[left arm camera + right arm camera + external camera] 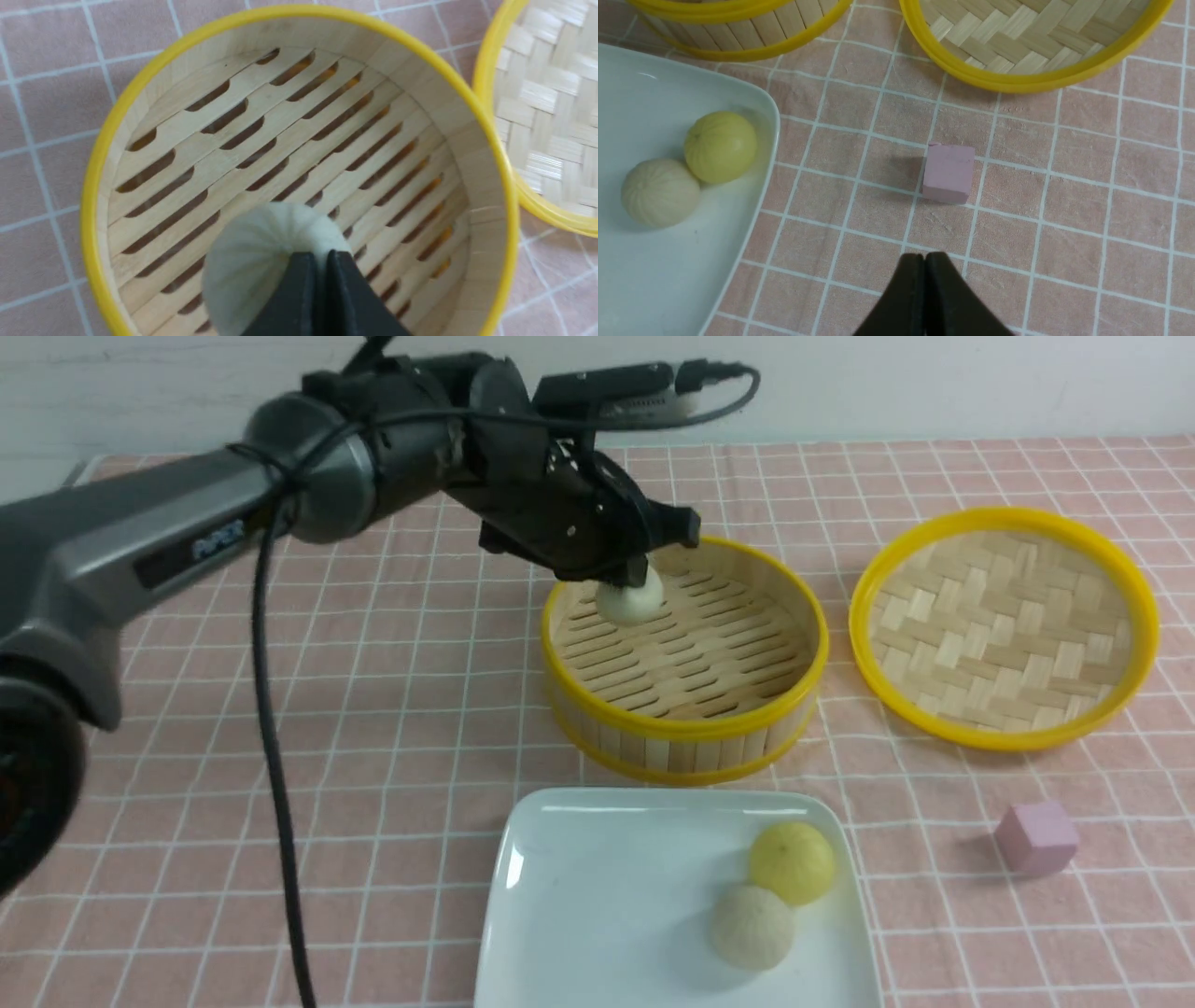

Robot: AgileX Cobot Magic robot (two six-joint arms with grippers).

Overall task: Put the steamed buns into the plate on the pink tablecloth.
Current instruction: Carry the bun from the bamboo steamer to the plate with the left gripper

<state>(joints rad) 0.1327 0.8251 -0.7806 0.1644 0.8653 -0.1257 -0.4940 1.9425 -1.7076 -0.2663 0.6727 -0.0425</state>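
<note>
The left claw (325,261) was closed, tips pinching a beige-grey steamed bun (261,252) above the bamboo steamer basket's (686,728) far left. The right claw (925,261) was closed, empty. A yellow bun (791,861) and second beige bun (752,926) sat on the white plate (597,896).

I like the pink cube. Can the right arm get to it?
Probably yes. The pink cube sits on the pink tablecloth, just ahead of the right tool, with only bare cloth between. The tool is shut, so it must open first.

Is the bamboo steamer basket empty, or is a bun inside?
Empty: one pale bun is above the steamer basket, held by the left gripper.
</note>
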